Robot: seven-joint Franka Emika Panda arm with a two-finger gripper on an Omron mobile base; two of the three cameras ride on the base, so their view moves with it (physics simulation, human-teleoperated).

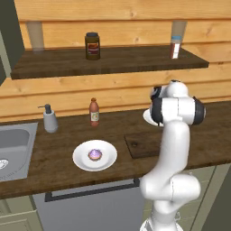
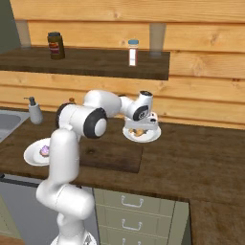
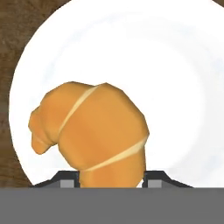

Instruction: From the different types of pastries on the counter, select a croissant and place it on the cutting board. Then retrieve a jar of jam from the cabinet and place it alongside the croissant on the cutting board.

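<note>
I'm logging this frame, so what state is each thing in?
croissant: on its white plate, between the gripper fingers, not lifted
gripper: open, down around the croissant
cutting board: bare
jam jar: upright on the shelf, lid on
cupcake: on its own plate
sauce bottle: upright, capped

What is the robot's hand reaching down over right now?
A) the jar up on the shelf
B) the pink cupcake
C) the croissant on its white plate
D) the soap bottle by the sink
C: in the hand view the croissant sits between the fingertips of the gripper, on the white plate.
</note>
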